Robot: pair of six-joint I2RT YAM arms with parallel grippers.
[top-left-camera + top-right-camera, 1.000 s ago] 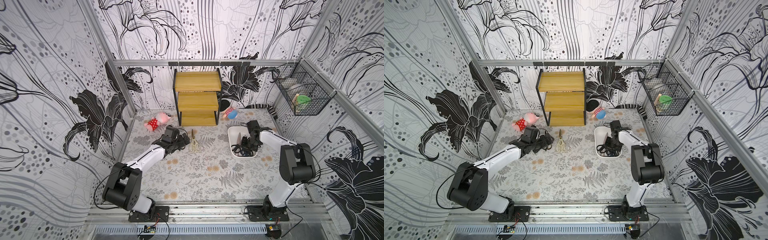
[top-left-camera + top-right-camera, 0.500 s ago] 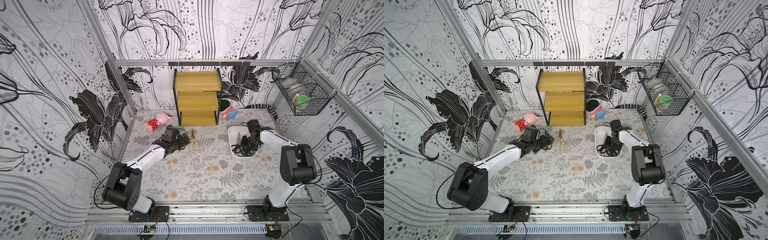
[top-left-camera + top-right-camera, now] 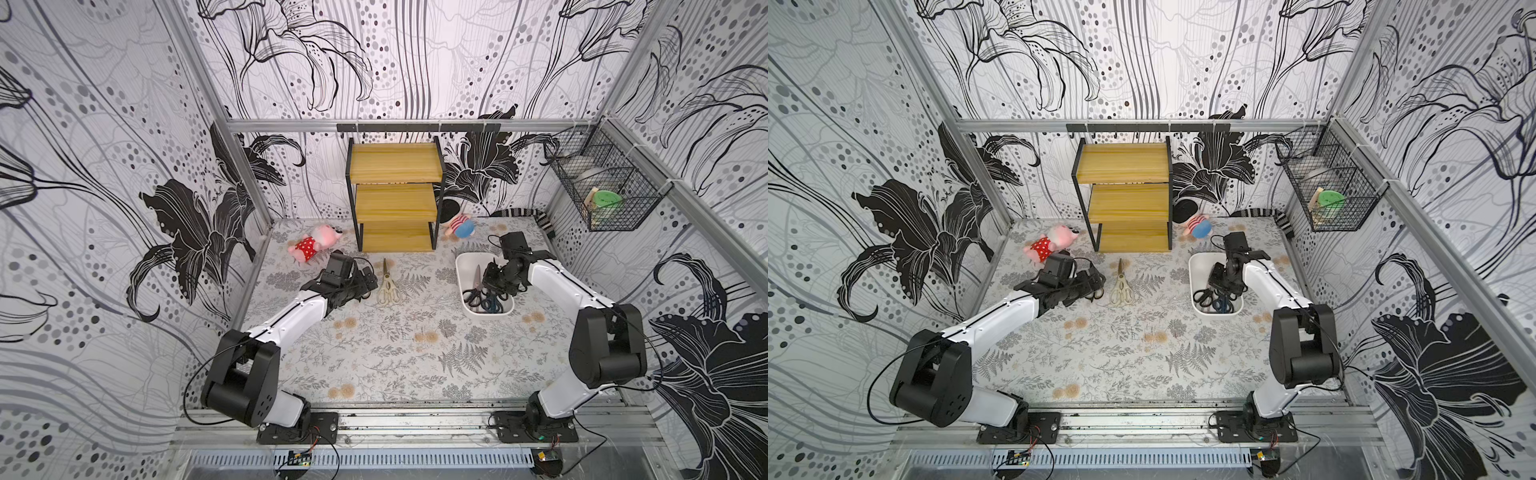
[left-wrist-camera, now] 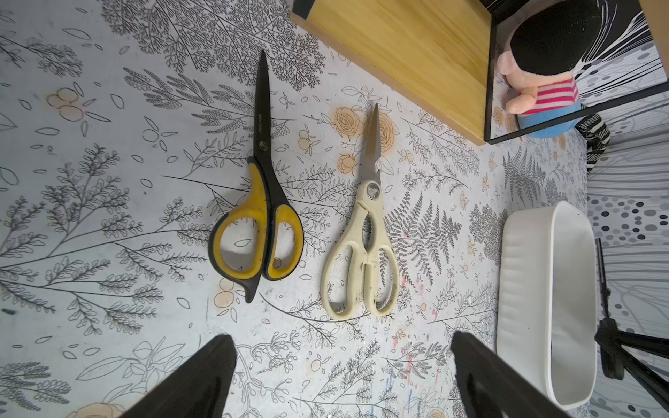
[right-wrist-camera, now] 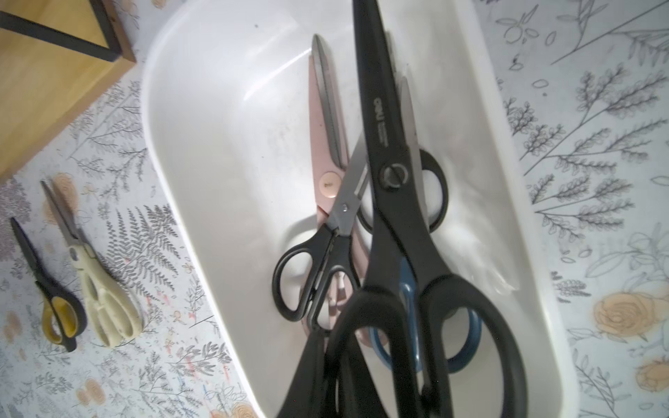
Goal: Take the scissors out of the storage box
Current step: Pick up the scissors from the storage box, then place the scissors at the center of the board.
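The white storage box [image 3: 462, 266] lies at the right of the table. In it my right gripper [image 5: 336, 362] is shut on a handle loop of a large black pair of scissors [image 5: 394, 217], which stands tilted above the others. Below it lie a pale pink pair [image 5: 325, 144], a small black-handled pair [image 5: 315, 275] and a dark blue-handled pair [image 5: 467, 347]. On the table left of the box lie a cream pair [image 4: 362, 253] and a yellow-black pair [image 4: 260, 217]. My left gripper [image 4: 340, 380] hovers open just short of their handles, holding nothing.
A wooden three-step shelf [image 3: 395, 199] stands at the back, close behind the scissors' tips. A pink plush [image 3: 316, 245] lies back left, a red-striped plush [image 3: 459, 224] beside the shelf. A black wire basket [image 3: 602, 191] hangs on the right wall.
My right gripper has lifted the black scissors a little in the box. The left arm has stayed still.
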